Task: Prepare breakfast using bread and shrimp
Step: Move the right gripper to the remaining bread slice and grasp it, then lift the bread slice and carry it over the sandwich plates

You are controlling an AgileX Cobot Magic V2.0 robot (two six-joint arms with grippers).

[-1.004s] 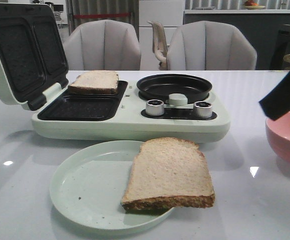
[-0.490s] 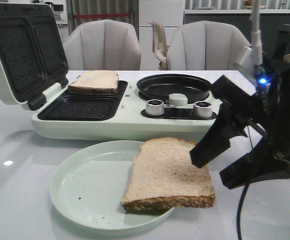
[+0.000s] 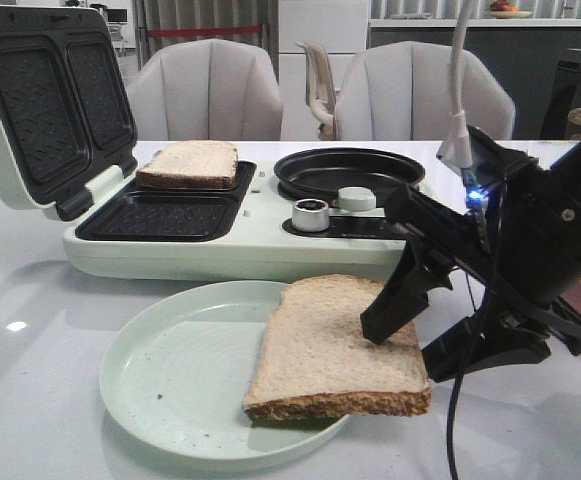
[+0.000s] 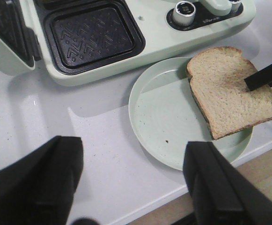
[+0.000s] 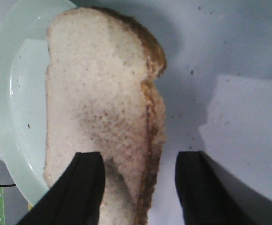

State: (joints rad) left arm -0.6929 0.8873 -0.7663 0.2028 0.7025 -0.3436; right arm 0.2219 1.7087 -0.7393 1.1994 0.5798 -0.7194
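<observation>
From the front view, working left to right, I see the sandwich maker with its lid up and one slice of bread already sitting in the far well, the near well bare. At about five o'clock from it sits the pale green plate, with the second slice lying across its right edge and overhanging the table. What changed: a second ago my right gripper was barely in frame at the far right; now it has swung in and straddles the slice's right edge, one finger over the crumb, the other outside and lower. I judge the pick-up for the near well is about to begin. The jaws are wide apart and hold nothing. The right wrist view shows what the front hides: the crust edge lies between the two fingers. My left gripper, seen only in its own wrist view, hangs spread open and empty above the table. I see no shrimp in any view.
</observation>
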